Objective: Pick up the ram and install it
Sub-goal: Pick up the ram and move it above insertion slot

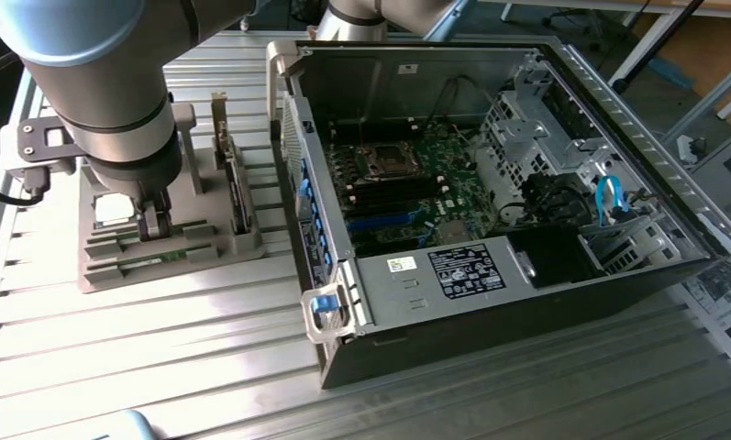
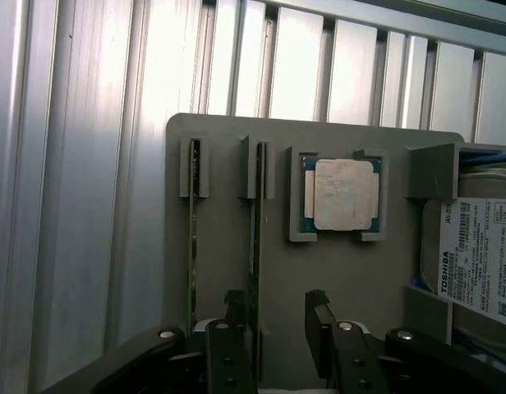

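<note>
Ribbed metal table [image 1: 120,348], grey holder [image 2: 343,271], gripper [image 2: 276,308] part open and empty above the ram [image 2: 255,222] on edge

Pincer [image 1: 155,225] low over grey holder [image 1: 108,270], exterior view's left; open PC case [image 1: 396,293] just beside, mobo [image 1: 404,197] visible.

Ribbed aluminium table [image 1: 157,348], its slats running between the exterior view's left and right. Two items rest directly on it. A grey moulded fixture [image 1: 108,266] sits flat on the slats toward the exterior view's left. An open computer case [image 1: 488,302] lies on its side, opening upward, just beside it toward the right. They do not touch. Bare slats occupy the near side.
</note>
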Controlling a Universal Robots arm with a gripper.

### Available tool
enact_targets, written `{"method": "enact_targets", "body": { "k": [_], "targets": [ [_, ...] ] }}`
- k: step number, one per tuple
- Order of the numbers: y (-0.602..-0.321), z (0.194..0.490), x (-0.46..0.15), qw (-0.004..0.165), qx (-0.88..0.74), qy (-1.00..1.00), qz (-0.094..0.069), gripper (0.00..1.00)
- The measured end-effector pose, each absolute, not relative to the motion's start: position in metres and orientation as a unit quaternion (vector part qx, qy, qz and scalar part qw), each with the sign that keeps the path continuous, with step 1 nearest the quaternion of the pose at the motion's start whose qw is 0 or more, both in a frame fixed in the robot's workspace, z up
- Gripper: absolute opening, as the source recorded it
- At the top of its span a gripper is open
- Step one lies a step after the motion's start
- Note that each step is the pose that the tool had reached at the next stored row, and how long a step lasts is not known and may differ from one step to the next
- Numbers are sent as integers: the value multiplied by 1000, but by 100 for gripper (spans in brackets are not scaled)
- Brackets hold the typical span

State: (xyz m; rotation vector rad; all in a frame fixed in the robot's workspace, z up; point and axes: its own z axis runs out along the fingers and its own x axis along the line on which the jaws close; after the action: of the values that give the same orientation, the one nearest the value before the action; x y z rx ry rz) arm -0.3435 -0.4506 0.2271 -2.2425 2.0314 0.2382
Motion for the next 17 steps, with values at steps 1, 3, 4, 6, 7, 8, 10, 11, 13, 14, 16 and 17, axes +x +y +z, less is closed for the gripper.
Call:
{"method": "enact_targets", "body": {
  "k": [1,3,4,6,7,8,10,11,13,14,16,17],
  "targets": [
    [-451,227,-344,50,-738,669,76,42],
    [-451,227,-344,40,-739,670,66,42],
    [-451,227,-344,36,-739,670,63,42],
    [-451,227,-344,27,-739,671,55,42],
    [-451,227,-344,24,-739,671,52,42],
    [-451,227,-344,21,-739,671,49,42],
    [-451,227,-344,14,-740,672,43,42],
    [-451,227,-344,9,-740,672,38,42],
    [-451,227,-344,3,-740,672,33,42],
    [-451,227,-343,2,-740,672,32,42],
    [-451,227,-344,2,-740,672,32,42],
    [-452,226,-344,2,-740,672,32,42]
  ]
}}
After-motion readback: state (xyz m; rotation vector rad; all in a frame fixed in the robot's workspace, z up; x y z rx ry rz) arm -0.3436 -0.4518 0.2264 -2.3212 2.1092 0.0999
